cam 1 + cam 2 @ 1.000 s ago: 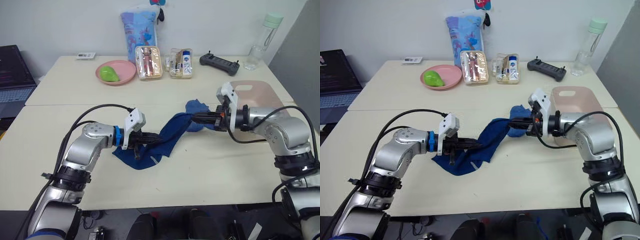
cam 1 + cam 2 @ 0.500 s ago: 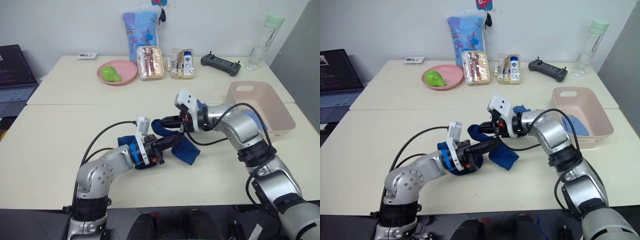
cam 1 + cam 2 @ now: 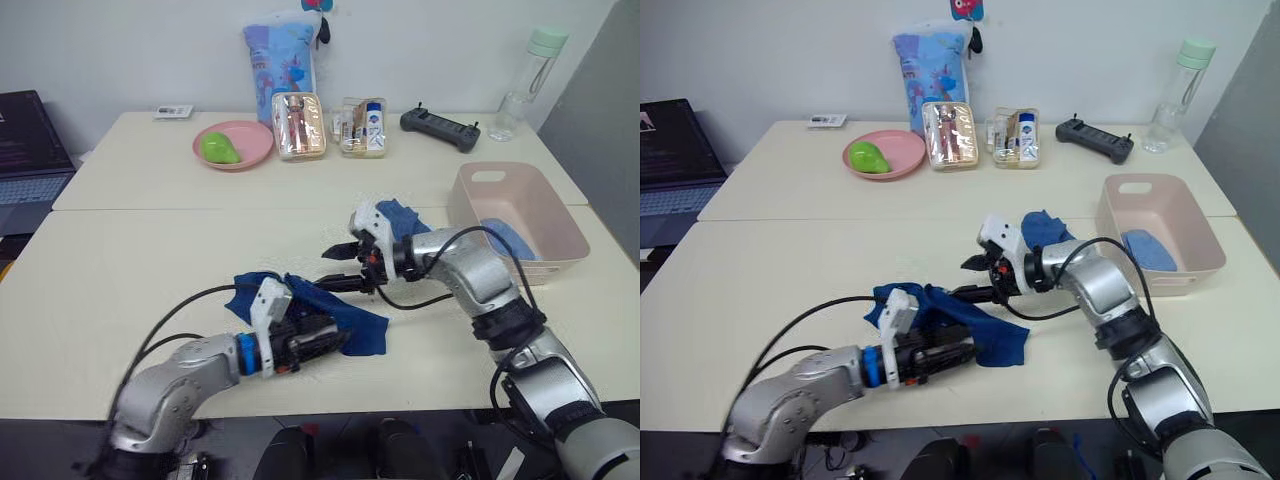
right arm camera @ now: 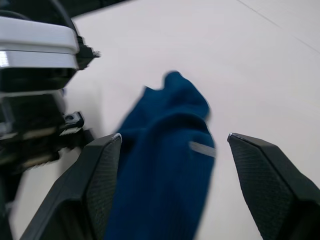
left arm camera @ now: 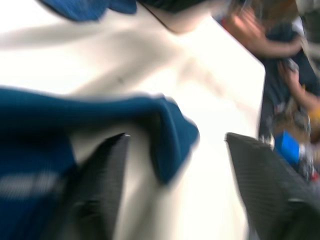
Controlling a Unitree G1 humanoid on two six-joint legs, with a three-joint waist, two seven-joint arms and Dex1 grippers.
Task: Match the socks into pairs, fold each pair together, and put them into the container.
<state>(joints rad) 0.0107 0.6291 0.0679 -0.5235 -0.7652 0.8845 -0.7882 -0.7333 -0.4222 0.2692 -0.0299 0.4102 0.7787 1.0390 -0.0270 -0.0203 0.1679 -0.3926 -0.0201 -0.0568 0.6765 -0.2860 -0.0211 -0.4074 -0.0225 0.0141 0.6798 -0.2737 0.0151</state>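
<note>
**Blue socks on the surface, one pale sock in the tub**

While both arms reach toward the middle of the cream surface (image 3: pixel 120 250), the head views show the pink container (image 3: pixel 515 215) at about three o'clock from the dark blue socks (image 3: pixel 330 315), with a light blue sock (image 3: pixel 508 238) lying inside it. Another blue sock (image 3: pixel 398 215) lies just behind the right arm, partly hidden by it. The pink plate (image 3: pixel 232 144) at eleven o'clock holds a green object (image 3: pixel 218 149). The left gripper (image 3: pixel 335 340) moves above the dark pile, its jaws apart. The right gripper (image 3: pixel 338 268) hovers at the pile's one o'clock edge, jaws spread.

In the left wrist view, blurred fingers (image 5: pixel 102 187) stand wide apart beside a dark blue fold (image 5: pixel 170 130).

In the right wrist view, the fingers (image 4: pixel 270 185) are open either side of a dark sock.
</note>
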